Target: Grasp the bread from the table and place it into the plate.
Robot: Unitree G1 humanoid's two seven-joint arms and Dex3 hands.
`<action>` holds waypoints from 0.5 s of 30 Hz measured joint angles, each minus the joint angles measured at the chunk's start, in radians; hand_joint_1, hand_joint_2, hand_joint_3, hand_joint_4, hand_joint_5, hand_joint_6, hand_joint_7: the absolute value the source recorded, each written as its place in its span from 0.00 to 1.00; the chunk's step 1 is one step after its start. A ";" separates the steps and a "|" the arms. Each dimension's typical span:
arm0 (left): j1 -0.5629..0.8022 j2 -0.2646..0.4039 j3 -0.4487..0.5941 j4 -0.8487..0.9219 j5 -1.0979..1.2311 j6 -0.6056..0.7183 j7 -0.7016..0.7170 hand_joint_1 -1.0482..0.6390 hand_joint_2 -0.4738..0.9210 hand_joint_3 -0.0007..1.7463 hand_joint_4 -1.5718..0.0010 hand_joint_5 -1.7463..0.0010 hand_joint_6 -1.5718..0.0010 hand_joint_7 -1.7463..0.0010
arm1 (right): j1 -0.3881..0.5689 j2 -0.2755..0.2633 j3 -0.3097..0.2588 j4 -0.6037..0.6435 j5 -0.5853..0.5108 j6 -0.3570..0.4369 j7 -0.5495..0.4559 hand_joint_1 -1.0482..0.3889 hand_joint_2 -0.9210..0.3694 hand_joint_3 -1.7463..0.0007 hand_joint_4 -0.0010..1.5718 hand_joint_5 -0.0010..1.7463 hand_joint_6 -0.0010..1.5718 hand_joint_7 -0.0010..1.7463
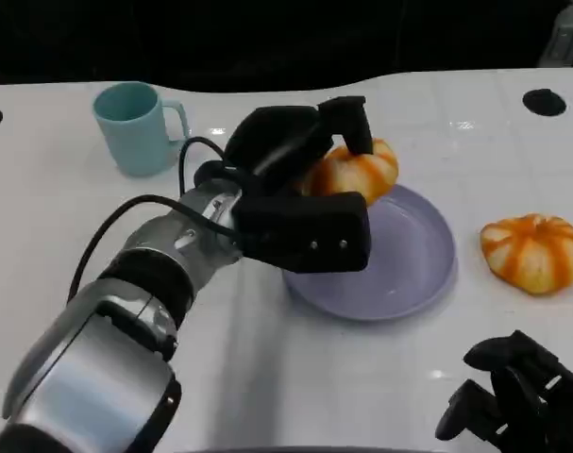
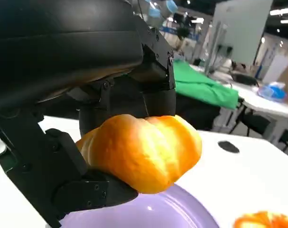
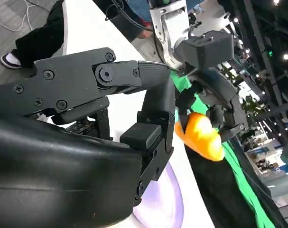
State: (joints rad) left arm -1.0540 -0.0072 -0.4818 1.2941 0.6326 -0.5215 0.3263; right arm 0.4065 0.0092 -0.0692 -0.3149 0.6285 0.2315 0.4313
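Holding: left hand (image 1: 300, 184), fingers closed around the bread (image 1: 354, 172), thumb side below and fingers (image 1: 352, 123) hooked over the top. The wrist view shows the bread (image 2: 144, 152) clamped between the upper fingers and the lower part of the hand, hanging above the plate's surface.

Location of bread: over the far left rim of the plate (image 1: 418, 255), not yet resting in it as far as can be judged.

Plate: lilac, round, shallow, mid-table.

Second bread (image 1: 533, 250): on the table, right of the plate, apart from it, untouched.

Cup (image 1: 135, 127): pale teal, upright, far left, well apart from the plate.

Right hand (image 1: 517, 392): low at the near right edge, fingers curled in, holding nothing.

Risks, as judged:
- Release too near the rim: the bread sits over the plate's edge, so it could tip outward onto the table.
- Rounded, soft loaf: may roll on the shallow plate once freed.
- Lower part of the hand is close over the plate; lowering further could press the rim and shift or tilt it.
- A tight grip could dent the bread.
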 measured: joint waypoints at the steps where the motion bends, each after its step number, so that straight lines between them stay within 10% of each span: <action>1: -0.001 -0.006 -0.003 0.000 0.002 0.000 -0.005 0.52 0.67 0.67 0.40 0.00 0.49 0.00 | 0.000 0.000 0.001 0.000 0.000 0.000 0.000 0.36 0.00 0.87 0.40 0.84 0.42 0.57; 15: -0.025 -0.094 -0.091 0.015 0.070 0.109 -0.050 0.53 0.84 0.36 0.46 0.00 0.56 0.05 | 0.014 0.009 0.010 -0.008 0.001 0.000 -0.004 0.36 0.00 0.87 0.40 0.82 0.43 0.55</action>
State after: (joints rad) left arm -1.0790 -0.1013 -0.5726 1.3089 0.7030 -0.4130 0.2762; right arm 0.4202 0.0185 -0.0593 -0.3233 0.6295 0.2312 0.4278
